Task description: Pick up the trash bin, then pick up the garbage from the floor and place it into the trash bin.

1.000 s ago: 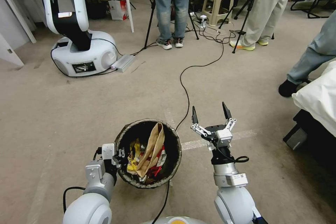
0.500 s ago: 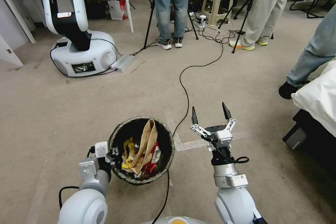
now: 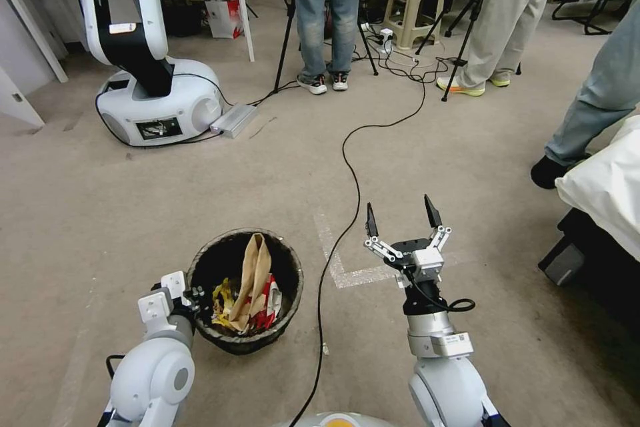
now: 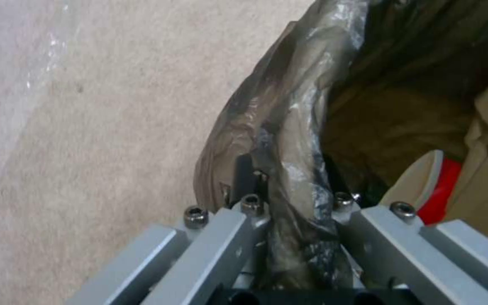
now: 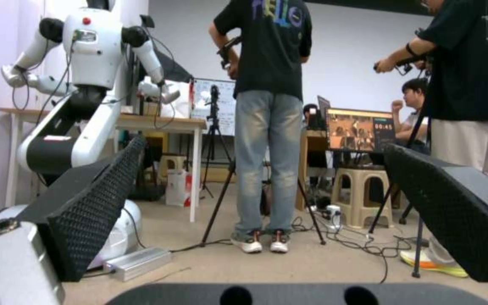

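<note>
Beige carpet floor [image 3: 200, 187] lies beneath the trash bin [image 3: 291, 273] at near left, its rim pinched in the left gripper [image 3: 193, 293], while the empty, wide-spread right gripper [image 3: 402, 212] hovers just right of it.

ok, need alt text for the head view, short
The left gripper is shut on the rim of the trash bin, which holds a brown paper bag and red and yellow wrappers. The right gripper hovers open and empty above the floor, beside a black cable.
</note>
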You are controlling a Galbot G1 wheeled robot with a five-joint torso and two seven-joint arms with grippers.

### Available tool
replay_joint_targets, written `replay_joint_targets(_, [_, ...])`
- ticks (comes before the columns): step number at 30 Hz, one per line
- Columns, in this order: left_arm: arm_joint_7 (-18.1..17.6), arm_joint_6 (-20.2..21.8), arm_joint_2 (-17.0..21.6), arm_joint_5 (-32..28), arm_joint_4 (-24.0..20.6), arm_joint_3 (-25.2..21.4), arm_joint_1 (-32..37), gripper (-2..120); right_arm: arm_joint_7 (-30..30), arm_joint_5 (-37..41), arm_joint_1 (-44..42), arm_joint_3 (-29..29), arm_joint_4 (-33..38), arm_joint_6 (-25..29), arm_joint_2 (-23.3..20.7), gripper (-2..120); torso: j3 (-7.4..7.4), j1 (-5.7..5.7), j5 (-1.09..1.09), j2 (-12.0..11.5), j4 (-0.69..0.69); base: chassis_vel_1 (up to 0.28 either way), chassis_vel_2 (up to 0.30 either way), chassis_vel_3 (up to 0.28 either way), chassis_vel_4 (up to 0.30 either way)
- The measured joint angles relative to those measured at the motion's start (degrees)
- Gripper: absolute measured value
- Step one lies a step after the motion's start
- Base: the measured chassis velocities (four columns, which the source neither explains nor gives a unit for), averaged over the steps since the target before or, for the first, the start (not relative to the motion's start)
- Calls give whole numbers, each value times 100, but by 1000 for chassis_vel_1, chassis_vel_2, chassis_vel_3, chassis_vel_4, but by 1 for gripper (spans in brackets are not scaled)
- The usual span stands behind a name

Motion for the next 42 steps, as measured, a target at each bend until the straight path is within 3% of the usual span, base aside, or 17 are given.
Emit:
replay_joint_targets(13, [-112,91,-45,-493,99,-23,-38,2,23,-227,-23,19,-63,42,27,100,1,0,-9,0,-3,0,0,0,0])
replay_joint_targets(14, [-94,98,-45,-541,90,-14,-39,12,18,-264,-29,7,-70,52,38,100,1,0,-10,0,-4,0,0,0,0])
replay_joint_targets(23, [76,69,-61,-613,38,64,-94,38,-47,-370,-49,-21,-129,120,46,100,2,0,-16,-1,-5,0,0,0,0])
replay_joint_targets(36, [145,-116,-51,-500,-207,103,-222,91,-103,-450,-47,-77,-222,192,54,100,2,0,-9,-1,-4,0,0,0,0])
replay_joint_targets(42, [217,-250,-53,-402,-328,112,-261,97,-135,-485,-58,-110,-227,216,69,100,2,0,-9,-1,-4,0,0,0,0])
